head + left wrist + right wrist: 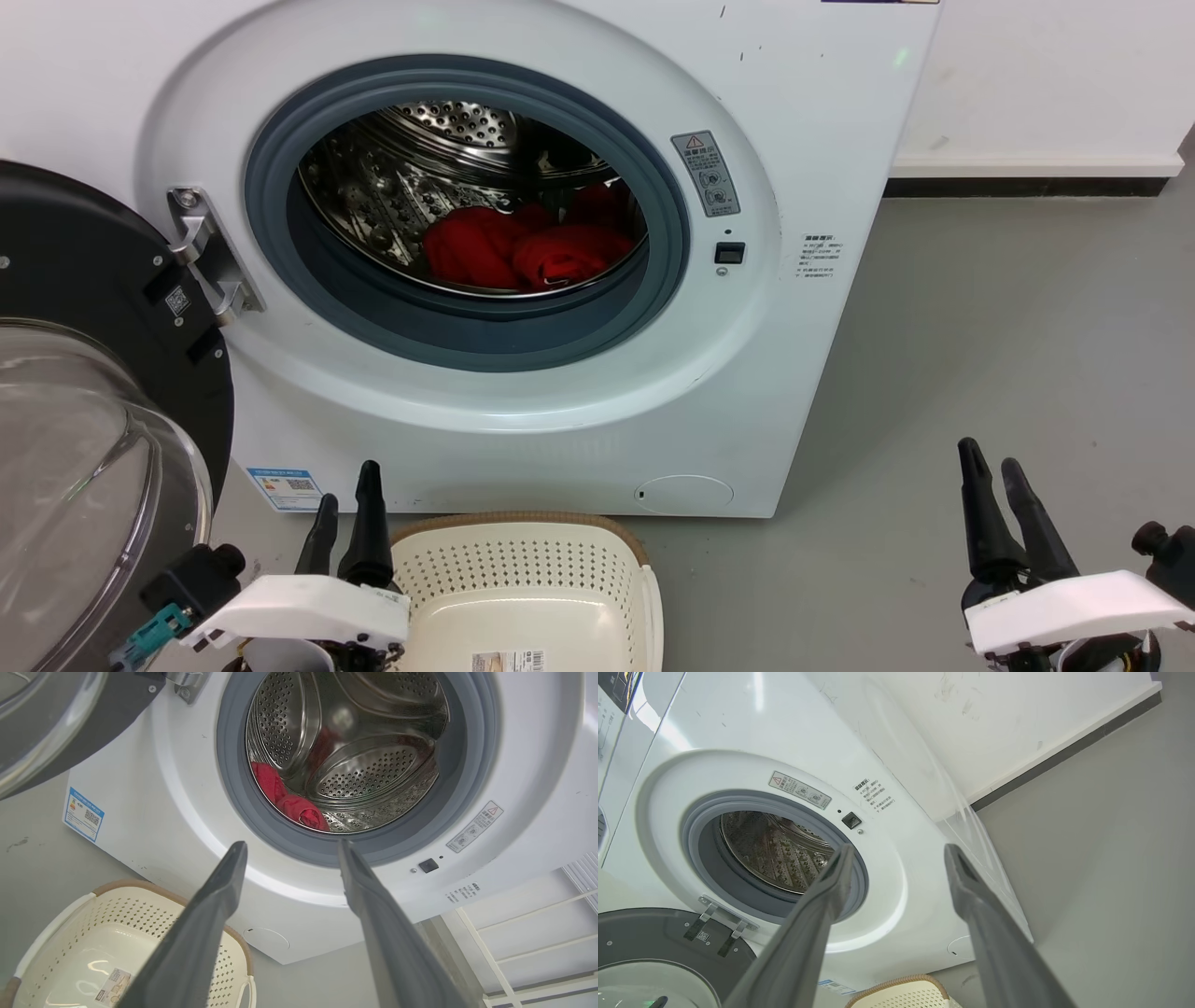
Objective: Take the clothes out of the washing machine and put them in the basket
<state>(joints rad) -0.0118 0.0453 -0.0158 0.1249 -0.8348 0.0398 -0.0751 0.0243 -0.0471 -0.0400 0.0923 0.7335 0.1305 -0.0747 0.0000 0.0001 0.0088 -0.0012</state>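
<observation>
The white washing machine (803,121) stands in front of me with its round door (84,373) swung open to the left. Red clothes (523,247) lie bunched at the bottom of the steel drum (411,177); in the left wrist view the clothes (299,807) show at the drum's lower left. The cream basket (523,560) sits on the floor below the opening, with nothing in it but a label sticker. My left gripper (347,487) is open, low beside the basket's left rim. My right gripper (991,463) is open above the bare floor at the lower right.
The open glass door (46,723) juts out at the left, close to my left arm. Grey floor (1008,355) stretches to the right of the machine, up to a white wall with a dark skirting strip (1027,185). A white rack (537,933) appears at the right of the left wrist view.
</observation>
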